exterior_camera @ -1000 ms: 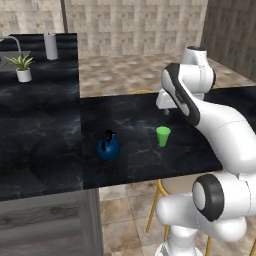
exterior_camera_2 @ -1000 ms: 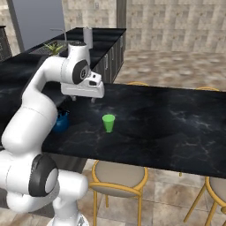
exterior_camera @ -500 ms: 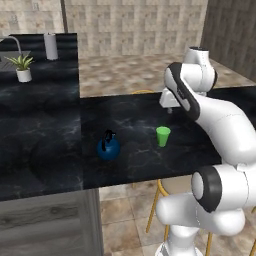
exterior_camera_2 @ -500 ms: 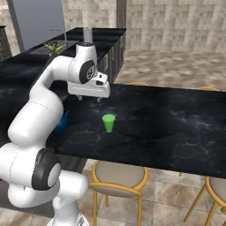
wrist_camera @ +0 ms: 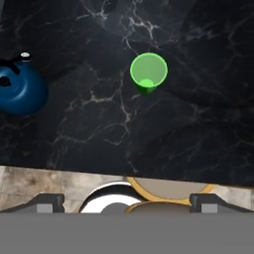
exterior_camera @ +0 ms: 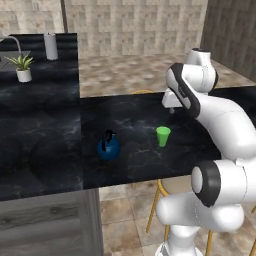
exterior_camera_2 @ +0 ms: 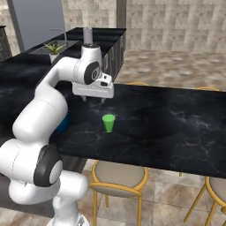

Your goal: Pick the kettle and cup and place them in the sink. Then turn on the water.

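On the black marble bench [exterior_camera: 45, 145], from left to right: the sink [exterior_camera: 7, 57] with its faucet stood at the far left corner, beside a potted plant [exterior_camera: 22, 67]; the dark-blue kettle [exterior_camera: 108, 148] sat upright near the front edge; the green cup [exterior_camera: 163, 136] stood upright, well apart from the kettle. Above the bench's far edge, beyond the cup, the fingers [exterior_camera_2: 93, 99] hung spread and released, grasping nothing.
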Tool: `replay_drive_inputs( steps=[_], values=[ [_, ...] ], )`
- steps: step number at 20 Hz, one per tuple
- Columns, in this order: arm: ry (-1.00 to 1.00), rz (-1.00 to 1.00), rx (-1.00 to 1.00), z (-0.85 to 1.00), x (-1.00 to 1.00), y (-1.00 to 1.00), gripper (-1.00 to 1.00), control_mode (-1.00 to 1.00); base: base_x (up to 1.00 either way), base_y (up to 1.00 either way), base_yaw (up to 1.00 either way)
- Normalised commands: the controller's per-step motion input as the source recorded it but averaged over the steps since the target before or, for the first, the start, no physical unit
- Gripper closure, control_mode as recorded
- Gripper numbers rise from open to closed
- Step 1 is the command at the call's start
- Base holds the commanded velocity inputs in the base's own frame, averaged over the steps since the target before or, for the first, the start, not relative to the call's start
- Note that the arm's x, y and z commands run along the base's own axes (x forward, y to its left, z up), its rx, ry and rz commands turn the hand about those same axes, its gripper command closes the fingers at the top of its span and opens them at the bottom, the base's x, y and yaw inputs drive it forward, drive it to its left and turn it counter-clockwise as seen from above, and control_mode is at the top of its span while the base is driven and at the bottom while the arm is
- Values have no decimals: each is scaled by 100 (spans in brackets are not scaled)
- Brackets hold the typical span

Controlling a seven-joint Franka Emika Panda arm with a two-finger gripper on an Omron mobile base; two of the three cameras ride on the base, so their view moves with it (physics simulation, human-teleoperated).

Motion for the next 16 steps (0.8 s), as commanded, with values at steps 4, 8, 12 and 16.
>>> replay_drive_inputs(
  steps=[4,8,12,16],
  values=[
    [0,0,0,-11,10,-12,-100,-100,0,0,0],
    [0,0,0,-14,14,-7,-100,-100,0,0,0],
    [0,0,0,-12,11,-9,-100,-100,0,0,0],
    [0,0,0,-16,11,-4,-100,-100,0,0,0]
  ],
)
